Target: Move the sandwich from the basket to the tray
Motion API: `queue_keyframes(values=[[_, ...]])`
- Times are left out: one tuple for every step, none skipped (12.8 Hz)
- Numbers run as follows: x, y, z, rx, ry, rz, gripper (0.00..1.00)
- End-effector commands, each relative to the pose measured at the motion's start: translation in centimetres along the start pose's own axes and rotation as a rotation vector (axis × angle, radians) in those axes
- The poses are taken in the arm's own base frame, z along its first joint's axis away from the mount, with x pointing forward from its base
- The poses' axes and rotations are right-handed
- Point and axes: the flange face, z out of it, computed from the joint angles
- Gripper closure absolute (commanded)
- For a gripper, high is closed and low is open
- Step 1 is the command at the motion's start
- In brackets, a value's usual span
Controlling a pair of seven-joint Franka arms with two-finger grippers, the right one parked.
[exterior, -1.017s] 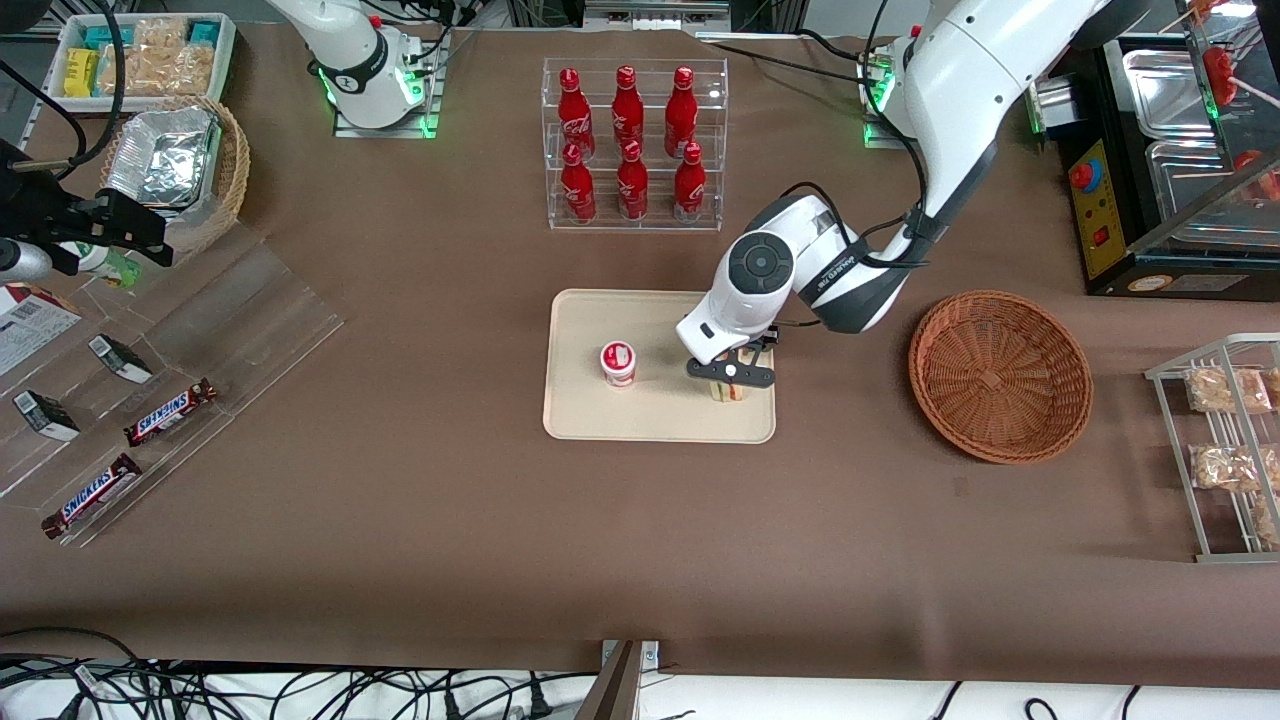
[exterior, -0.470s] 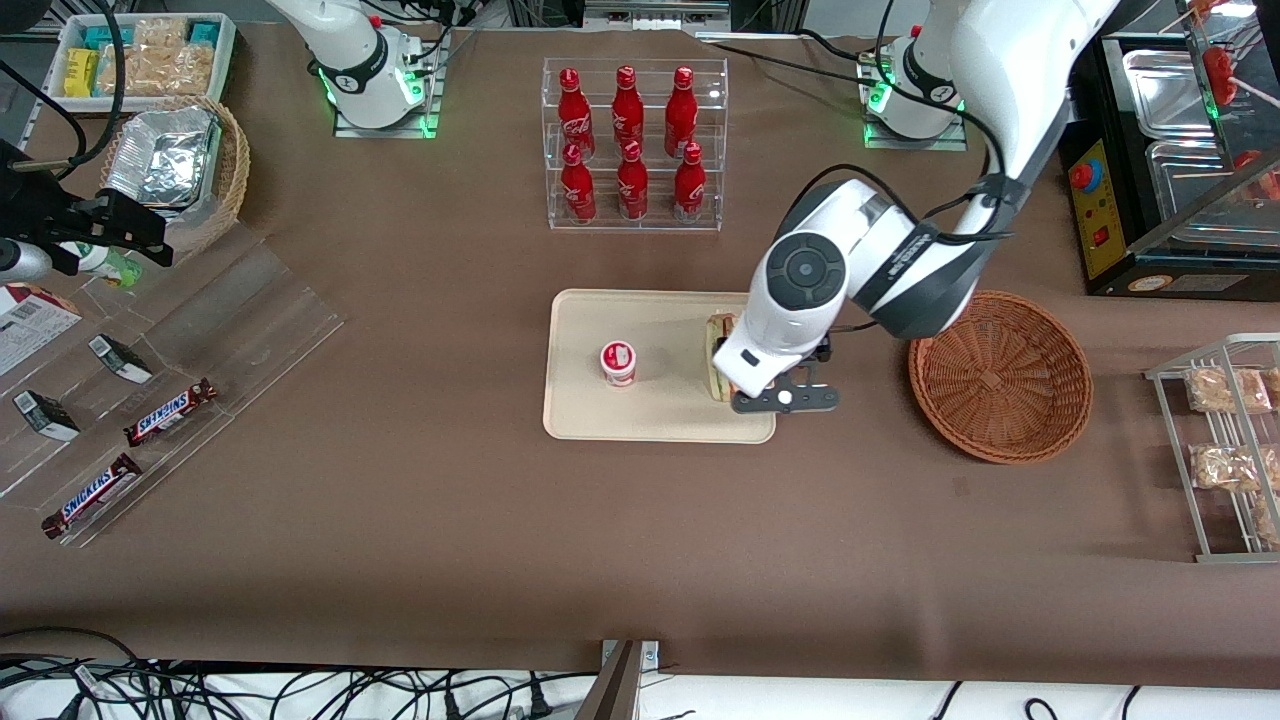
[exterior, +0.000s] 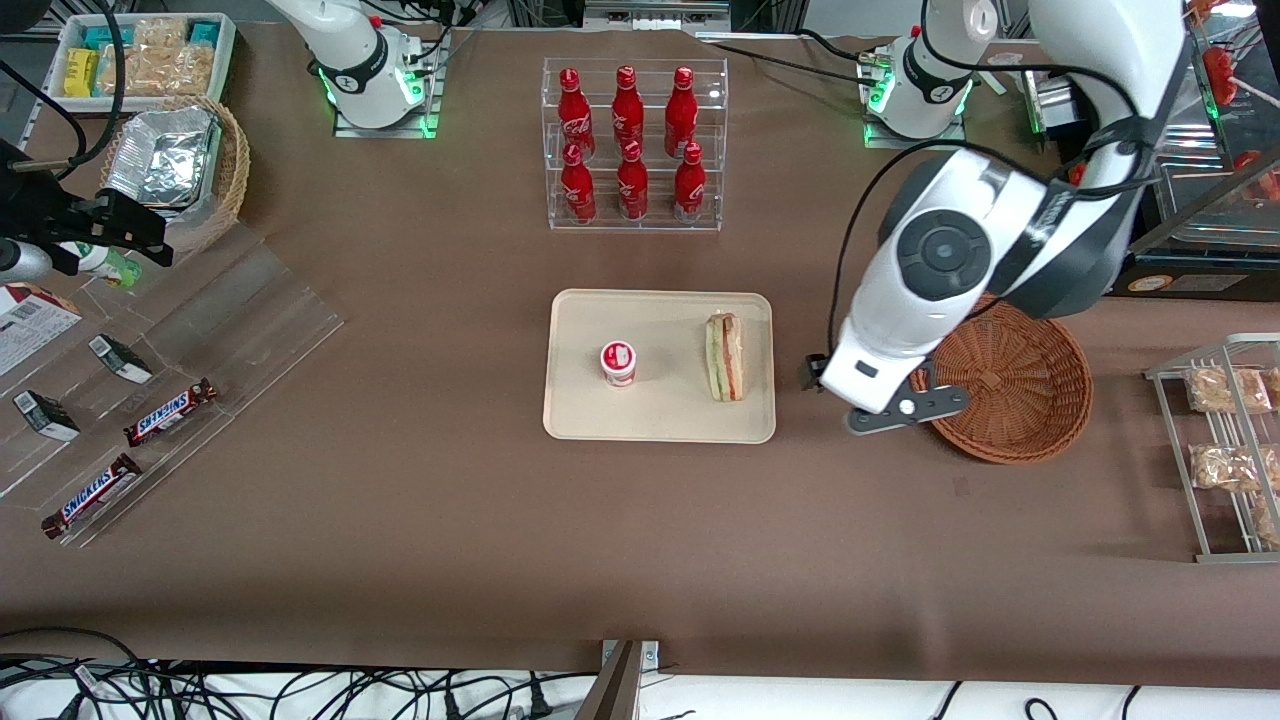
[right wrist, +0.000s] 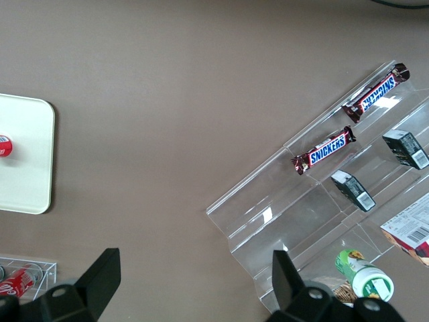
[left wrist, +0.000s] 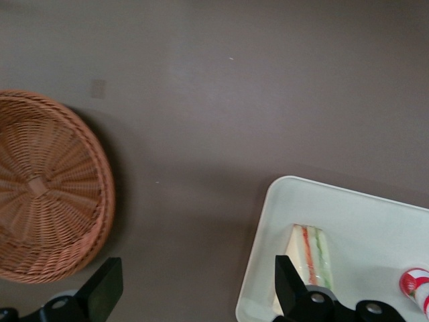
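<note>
You had the sandwich [exterior: 724,357] lying on the tray [exterior: 660,425], on its side with the filling layers showing, near the tray edge that faces the basket [exterior: 1003,378], and nothing was touching it. Beside it on the tray, well apart toward the parked arm's end, stood a small cup [exterior: 618,363] with a red-and-white lid. Your hand [exterior: 905,410] hung above the bare desk [exterior: 640,540] between tray and basket, over the basket's rim nearest the tray, gripping nothing. In the wrist view its two fingers [left wrist: 102,290] stood wide apart, with brown desk between them, the basket [left wrist: 47,188] to one side and the sandwich [left wrist: 310,251] on the tray corner [left wrist: 268,268] to the other. The basket had nothing in it. Farther from the front camera than the tray, a clear rack [exterior: 634,145] held six red bottles. Toward the parked arm's end, Snickers bars [exterior: 170,412] lay on a clear stepped display.
</note>
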Motion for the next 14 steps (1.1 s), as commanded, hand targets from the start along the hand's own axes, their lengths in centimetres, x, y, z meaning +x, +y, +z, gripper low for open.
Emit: queue_keyframes(values=[[-0.7, -1.1, -1.2, 0.016, -0.026, -0.015, 0.0], [-0.6, -1.3, -1.2, 0.017, -0.027, -0.019, 0.0], [-0.5, -1.6, -1.3, 0.018, -0.028, -0.024, 0.0], [-0.7, -1.8, -1.7, 0.018, -0.023, -0.025, 0.0], [-0.9, -2.4, -2.9, -0.002, -0.024, -0.021, 0.0], [-0.9, -3.5, -3.9, -0.014, -0.024, 0.004, 0.0], [-0.9, -5.5, -4.9, -0.019, -0.024, 0.022, 0.0], [-1.0, -7.4, -5.4, -0.024, -0.039, 0.049, 0.0], [-0.9, -9.4, -6.2, -0.028, -0.048, 0.083, 0.0], [-0.8, -11.1, -6.8, -0.028, -0.062, 0.113, 0.0], [-0.6, -13.2, -7.9, -0.047, -0.067, 0.138, 0.0], [-0.4, -15.4, -8.8, -0.063, -0.076, 0.164, 0.0], [-0.3, -17.2, -9.7, -0.079, -0.081, 0.194, 0.0], [-0.5, -18.7, -10.5, -0.087, -0.084, 0.223, 0.0]])
